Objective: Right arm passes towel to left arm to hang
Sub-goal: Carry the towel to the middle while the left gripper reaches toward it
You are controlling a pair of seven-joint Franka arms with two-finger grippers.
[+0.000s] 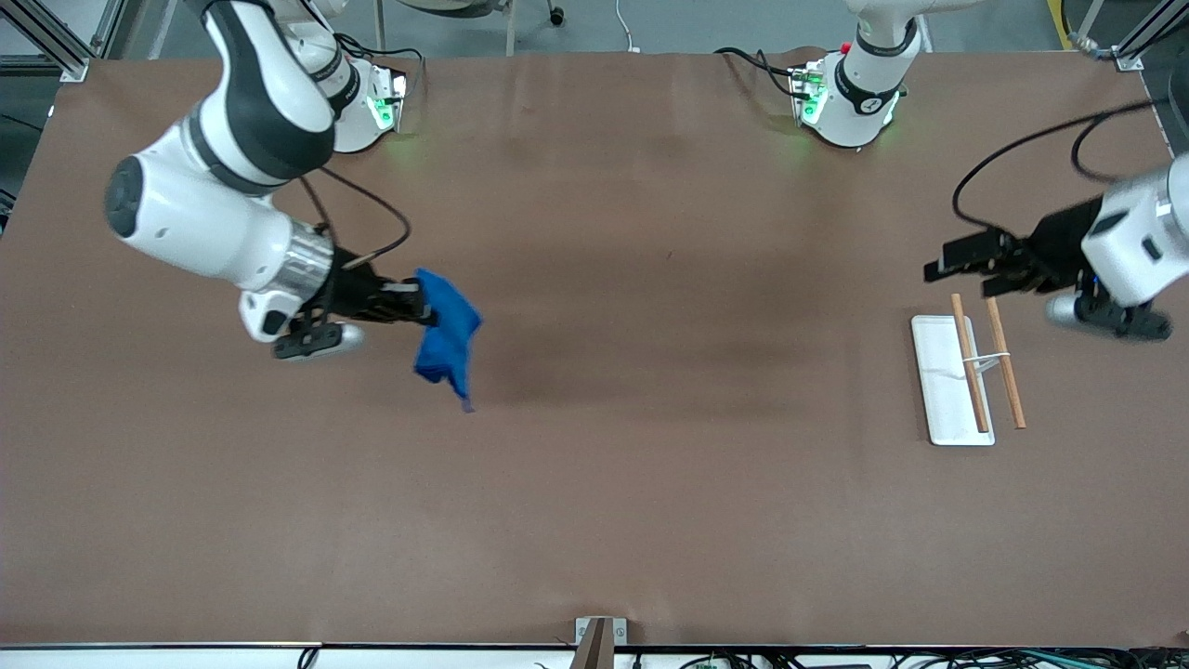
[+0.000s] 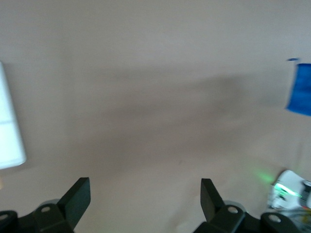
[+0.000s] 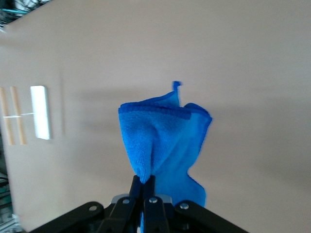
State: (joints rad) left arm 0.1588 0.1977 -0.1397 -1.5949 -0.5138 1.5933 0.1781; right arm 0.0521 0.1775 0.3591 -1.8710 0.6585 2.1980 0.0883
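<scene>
Brown table (image 1: 650, 483): 1 blue towel (image 1: 446, 339) pinched in right claw (image 1: 420, 305), left claw (image 1: 961, 263) wide open, empty, 1 white rack (image 1: 943, 395).

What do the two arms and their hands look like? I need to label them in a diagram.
Both match: glossy white rounded shells with black joint bands. The right arm has a silver wrist ring and a loose black cable; its right hand is black with two fingers. The left arm trails looping black cables to its black two-fingered left hand. Green lights glow at both bases.

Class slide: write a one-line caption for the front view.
Right gripper holds the blue towel above the table while the left gripper, open, hovers over the wooden rack.
</scene>
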